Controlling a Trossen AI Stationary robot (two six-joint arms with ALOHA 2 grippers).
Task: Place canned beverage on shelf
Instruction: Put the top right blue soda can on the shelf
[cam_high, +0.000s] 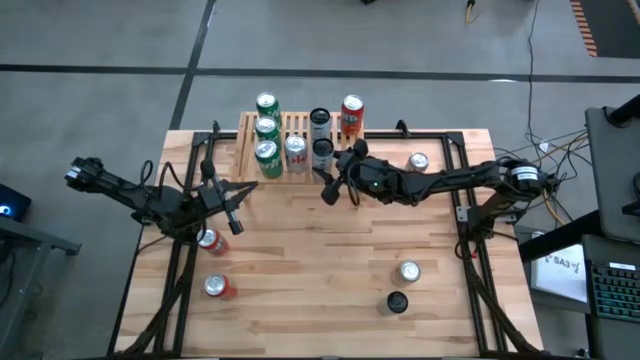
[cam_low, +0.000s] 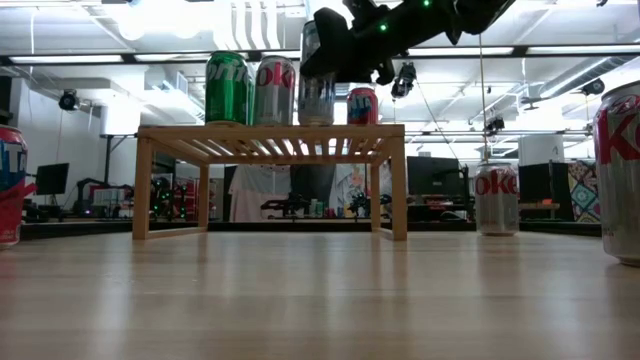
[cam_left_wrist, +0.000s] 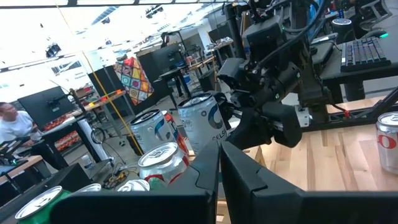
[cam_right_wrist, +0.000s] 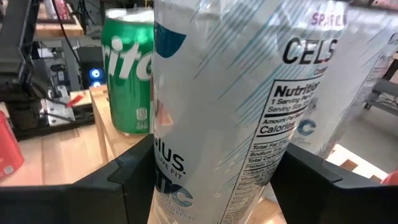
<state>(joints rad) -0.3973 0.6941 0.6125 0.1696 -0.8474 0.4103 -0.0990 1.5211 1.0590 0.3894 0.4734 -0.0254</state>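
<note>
White can (cam_right_wrist: 230, 106) between right end effector (cam_right_wrist: 211, 177) fingers

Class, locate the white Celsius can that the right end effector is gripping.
In the high view, the white Celsius can stands at the shelf's front edge, right of the Diet Coke can, held in the right end effector.

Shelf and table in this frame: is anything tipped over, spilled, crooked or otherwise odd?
Nothing stands out. The cans on the shelf stand upright, and so do the loose cans on the table; no spill shows. The right gripper holds a white Celsius can upright at the shelf's front edge. The left gripper waits, shut, over the table.
</note>
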